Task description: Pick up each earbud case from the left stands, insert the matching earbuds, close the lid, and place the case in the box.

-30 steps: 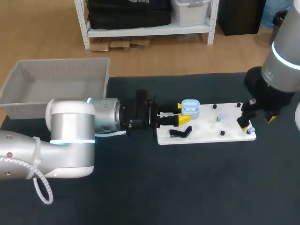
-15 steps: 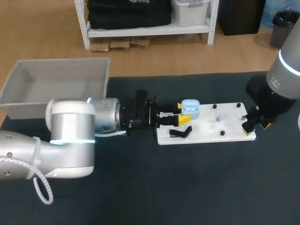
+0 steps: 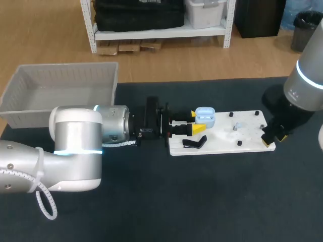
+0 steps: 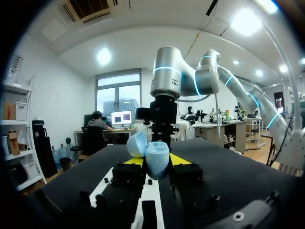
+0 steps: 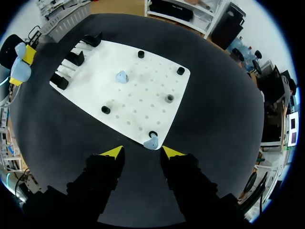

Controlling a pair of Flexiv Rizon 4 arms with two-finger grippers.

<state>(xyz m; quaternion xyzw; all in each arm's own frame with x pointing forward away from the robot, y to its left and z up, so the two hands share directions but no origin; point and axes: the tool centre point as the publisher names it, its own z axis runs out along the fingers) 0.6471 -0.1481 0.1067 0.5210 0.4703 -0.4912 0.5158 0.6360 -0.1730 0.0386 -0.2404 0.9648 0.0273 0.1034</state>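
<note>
Clerk: Table (image 3: 151, 206), dark-topped, is entered first. What is set on it?

Checker: Box (image 3: 108, 83), pale grey, is listed at the upper left of the frame. No case is seen in it, so the final placing is judged not yet done.

Clerk: Next in size?

Checker: White board (image 3: 222, 144), right of centre, studded with black pegs (image 3: 239, 143). A black stand (image 3: 194, 143) is fixed by its left edge.

Clerk: And the case?

Checker: Earbud case (image 3: 205, 116), pale blue, is recorded at the board's upper left corner with its lid raised. It is clasped from two sides by the left gripper (image 3: 196, 122), whose arm is laid level along the table from the left. It is judged to be held steady and open so that it can be filled. Whether anything lies inside cannot be told.

Clerk: Loose contents?

Checker: Two pale earbuds are logged. One earbud (image 3: 237, 124) sits on the middle of the board, well apart from the case. A corner earbud (image 5: 151, 141) lies at the board's lower right corner, touching or just beside a peg.

Clerk: Right side?

Checker: Right gripper (image 3: 274, 135) is poised over that corner with its fingers spread and nothing between them. The corner earbud lies just ahead of its tips, so a pick of that piece is judged to be in hand.
</note>
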